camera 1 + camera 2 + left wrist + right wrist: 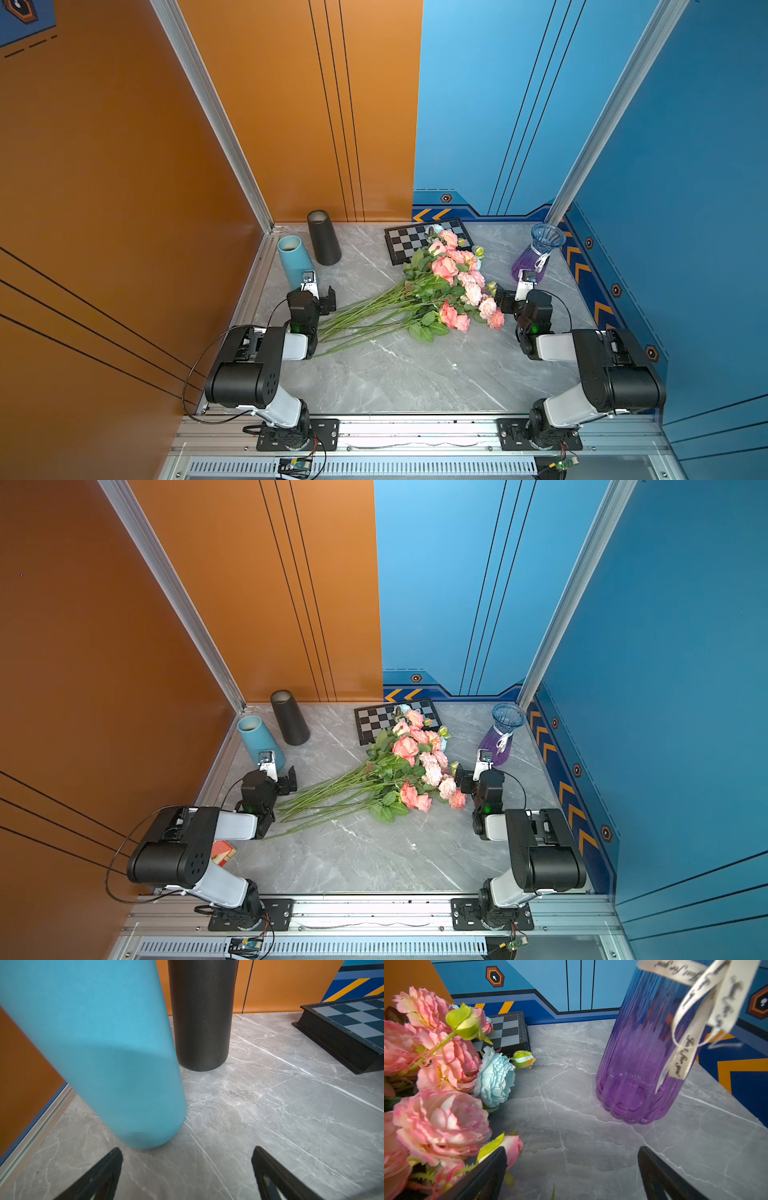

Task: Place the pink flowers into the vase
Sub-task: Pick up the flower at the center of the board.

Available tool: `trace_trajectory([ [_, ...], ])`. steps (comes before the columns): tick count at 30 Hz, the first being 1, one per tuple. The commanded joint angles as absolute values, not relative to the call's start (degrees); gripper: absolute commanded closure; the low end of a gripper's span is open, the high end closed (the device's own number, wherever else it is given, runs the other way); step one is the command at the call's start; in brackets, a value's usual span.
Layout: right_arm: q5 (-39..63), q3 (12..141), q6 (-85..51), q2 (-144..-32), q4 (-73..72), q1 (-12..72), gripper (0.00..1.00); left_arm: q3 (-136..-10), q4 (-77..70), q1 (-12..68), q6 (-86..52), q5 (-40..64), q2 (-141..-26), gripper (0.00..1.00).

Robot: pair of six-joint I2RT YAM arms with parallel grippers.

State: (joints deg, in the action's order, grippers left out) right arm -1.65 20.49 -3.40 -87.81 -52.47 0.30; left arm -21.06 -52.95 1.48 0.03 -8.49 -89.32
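The pink flowers (455,274) (422,752) lie as a bunch mid-table, with their green stems (357,318) pointing at my left arm. My left gripper (319,293) (187,1151) is open and empty, low beside the teal vase (294,257) (108,1049), with a black vase (324,243) (202,1014) behind. My right gripper (512,296) (572,1151) is open and empty between the blooms (440,1118) and a purple-blue glass vase (536,253) (645,1053) with a ribbon. A pink bud (513,1147) touches one of its fingers.
A chessboard (409,243) (506,1030) lies at the back under the flower heads. A pale blue bloom (495,1078) sits among the pink ones. A small red thing (222,852) lies under my left arm. Walls close in on three sides.
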Motion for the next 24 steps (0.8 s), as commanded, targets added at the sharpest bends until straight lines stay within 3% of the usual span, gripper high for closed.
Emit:
trace_trajectory([
  [1,-0.8,21.4,-3.3,-88.5,-51.9,0.0,0.00,-21.7,-53.2,1.6,0.5,-8.2,-89.6,0.01],
  [6,-1.7,21.4,-3.2,-88.5,-51.8,0.3,0.00,-21.6,-53.1,1.1,0.4,-7.5,-89.6,0.01],
  [8,-2.4,21.4,-3.2,-88.5,-51.8,0.4,0.00,-20.8,-53.4,-1.4,-1.3,-1.1,-88.9,0.01],
  [24,-6.0,22.4,-3.5,-88.1,-49.5,1.1,0.00,-21.5,-53.4,-2.1,-0.4,2.5,-89.6,0.02],
])
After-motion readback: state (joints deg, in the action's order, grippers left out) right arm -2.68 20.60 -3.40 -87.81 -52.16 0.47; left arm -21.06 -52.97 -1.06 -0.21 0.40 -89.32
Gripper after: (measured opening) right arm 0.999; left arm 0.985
